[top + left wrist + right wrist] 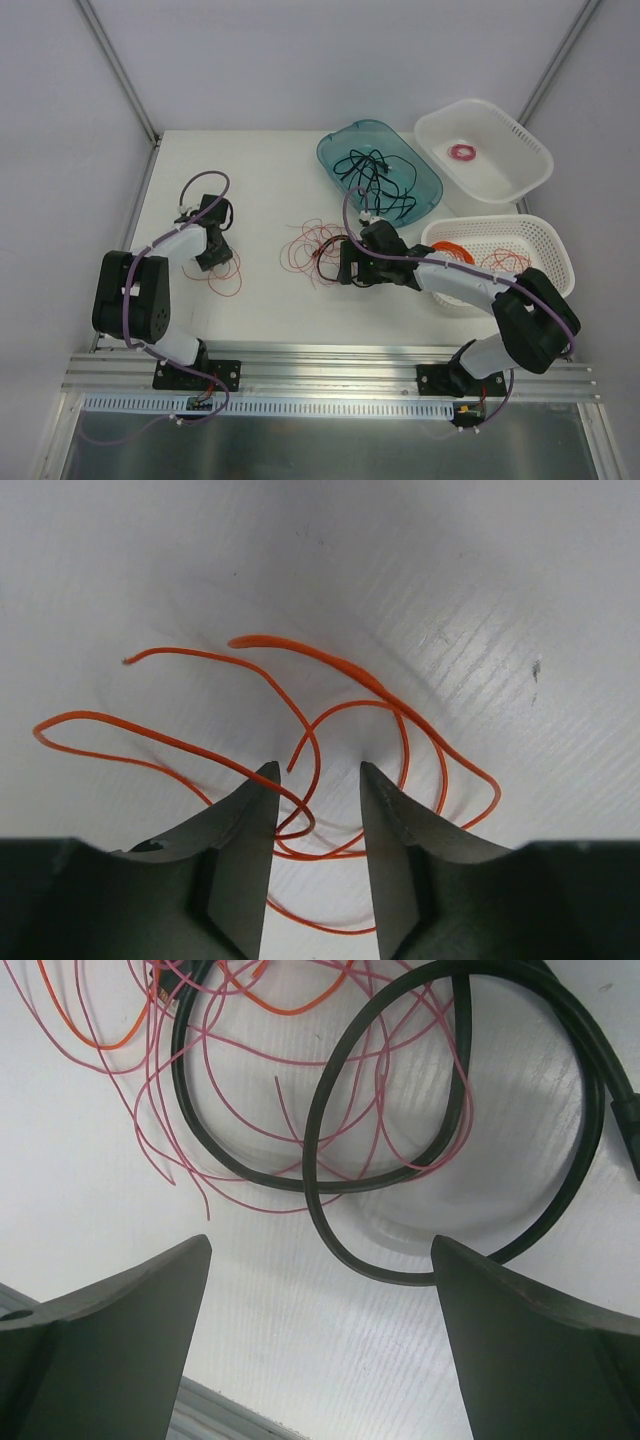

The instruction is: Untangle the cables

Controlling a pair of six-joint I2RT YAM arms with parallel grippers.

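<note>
A loose tangle of hair-thin red wires (308, 243) with a thin black cord (326, 254) lies mid-table. My right gripper (338, 265) is open beside its right edge. In the right wrist view the gripper (320, 1242) is wide open and empty, with black cord loops (330, 1175) and thin red wires (160, 1110) just beyond the fingertips. A separate red wire loop (226, 275) lies at the left. My left gripper (219, 262) is over it. In the left wrist view the gripper (318, 772) is open, and strands of the wire (300, 730) run between the apart jaws on the table.
A teal tray (425, 170) at the back holds black cords (375, 170). A white basket (530, 160) at the back right holds a small pink ring coil (463, 152). A second white basket (555, 250) at the right holds an orange coil (450, 246) and red wires (500, 262).
</note>
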